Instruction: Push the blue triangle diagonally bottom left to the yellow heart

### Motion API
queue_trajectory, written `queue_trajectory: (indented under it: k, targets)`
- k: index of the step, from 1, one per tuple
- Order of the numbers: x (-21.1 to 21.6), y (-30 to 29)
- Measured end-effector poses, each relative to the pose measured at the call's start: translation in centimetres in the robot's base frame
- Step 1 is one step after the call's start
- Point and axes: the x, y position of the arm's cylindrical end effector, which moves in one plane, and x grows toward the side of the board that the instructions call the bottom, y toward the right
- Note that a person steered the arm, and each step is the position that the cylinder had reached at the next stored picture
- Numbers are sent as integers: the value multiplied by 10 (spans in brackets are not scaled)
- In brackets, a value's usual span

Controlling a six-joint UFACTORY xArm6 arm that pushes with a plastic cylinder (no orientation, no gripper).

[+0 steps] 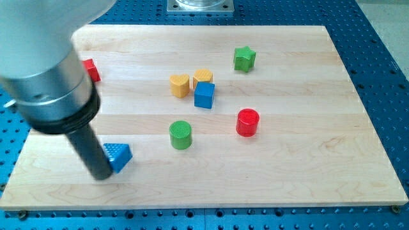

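Observation:
The blue triangle [119, 155] lies near the board's bottom left. My tip [101, 174] touches the triangle's left side, at its lower left. The yellow heart [180, 85] sits near the middle of the board, up and to the right of the triangle. The arm's large grey body covers the view's top left.
A yellow block [203, 77] and a blue cube [204, 95] stand right of the heart. A green cylinder [181, 135] is right of the triangle, below the heart. A red cylinder [247, 122], a green star [243, 58] and a red block [91, 69] are also on the wooden board [307, 172].

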Motion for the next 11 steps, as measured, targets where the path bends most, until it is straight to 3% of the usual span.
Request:
queue_trajectory:
  k: [1,2,3,4,5,8,9,10,11]
  targets:
    - [-28,27]
    - [-17,28]
    - [23,41]
    - [-15,67]
    - [-83,42]
    - [-52,81]
    - [-86,82]
    - [-57,60]
    - [-73,36]
